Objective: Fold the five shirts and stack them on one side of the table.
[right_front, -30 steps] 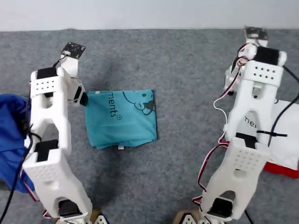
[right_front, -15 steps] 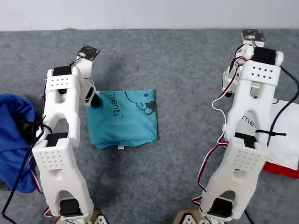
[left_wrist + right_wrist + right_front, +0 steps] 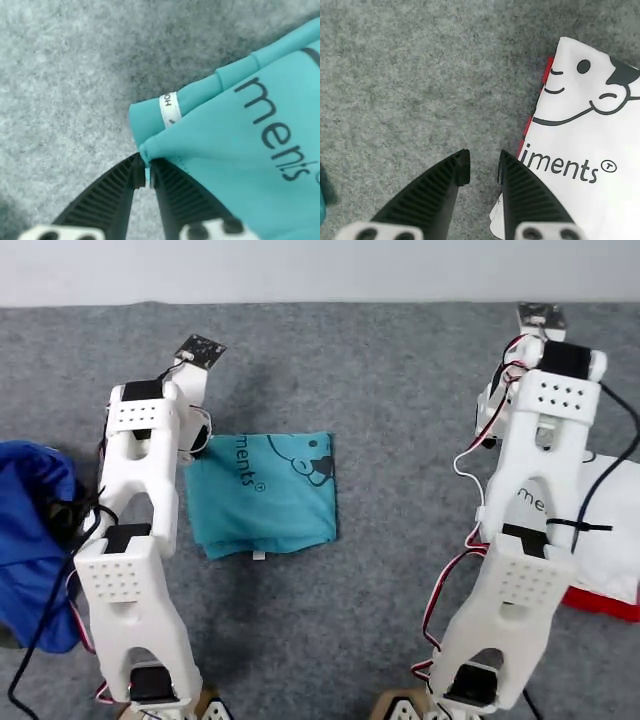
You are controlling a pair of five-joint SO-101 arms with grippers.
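A folded teal shirt (image 3: 262,494) lies on the grey felt table between the arms, its print facing up. My left gripper (image 3: 144,172) is shut on the teal shirt's (image 3: 240,135) corner edge, beside a small white tag (image 3: 169,107); in the high view it sits at the shirt's far left corner (image 3: 197,452). A folded white shirt (image 3: 610,530) lies over a red one (image 3: 606,604) at the right edge. My right gripper (image 3: 480,167) hangs nearly shut over bare felt next to the white shirt (image 3: 585,145). A blue shirt (image 3: 28,530) is bunched at the left edge.
The grey felt (image 3: 390,390) stretches bare behind and in front of the teal shirt. Both white arms (image 3: 140,570) rise from bases at the near edge, with wires along the right arm (image 3: 530,520).
The left arm has shifted slightly right and down at the teal shirt's far left corner, closing its gripper there. The right arm has hardly moved.
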